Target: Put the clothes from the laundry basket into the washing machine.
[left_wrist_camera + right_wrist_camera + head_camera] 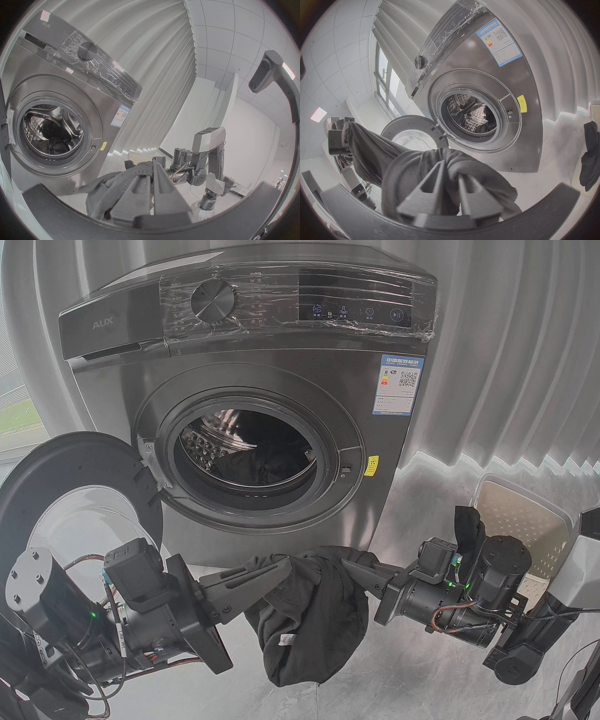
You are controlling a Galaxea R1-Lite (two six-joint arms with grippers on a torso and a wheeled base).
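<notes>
Your left pincer point(285, 569) is clenched on one end of a dark garment point(306, 621), and your right pincer point(351, 570) is letting go of the other end; the garment sags between them above the floor point(412, 671). Behind stands the washing machine point(262, 365), its door point(62, 477) swung open on the left, another dark piece point(262, 462) lying in the drum point(206, 440). The laundry basket point(531, 521) sits to the right, a dark cloth point(469, 527) draped over its rim.

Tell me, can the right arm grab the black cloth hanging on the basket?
Not yet. The right gripper is just letting go of the dark garment, which the left gripper still holds, so it is not yet free for the black cloth on the basket rim.
</notes>
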